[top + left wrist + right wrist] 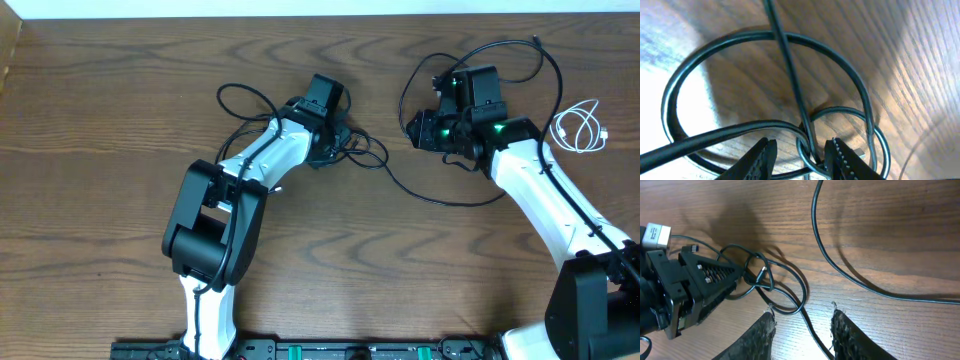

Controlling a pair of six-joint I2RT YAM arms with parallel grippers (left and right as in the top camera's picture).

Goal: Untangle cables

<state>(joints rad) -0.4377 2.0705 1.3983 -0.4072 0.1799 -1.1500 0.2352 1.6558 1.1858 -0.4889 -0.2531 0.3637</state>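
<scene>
The long thin black cord (440, 198) runs from loops at the left of the table, through a small knot of loops (352, 148), to wide loops around my right arm. My left gripper (333, 143) is down on that knot. In the left wrist view its jaws (802, 157) are open, with crossed loops of the black cord (790, 65) lying between them. My right gripper (414, 130) hovers open to the right of the knot. In the right wrist view its jaws (802, 326) are well above the black cord (840, 271), with no strand held between them. The white cord (581, 129) lies coiled at the far right.
The wooden table (120, 120) reaches a pale wall along its far edge (300, 8). My left gripper's black fingers (705, 280) show in the right wrist view, close to my right gripper. A rail (330, 350) runs along the front edge.
</scene>
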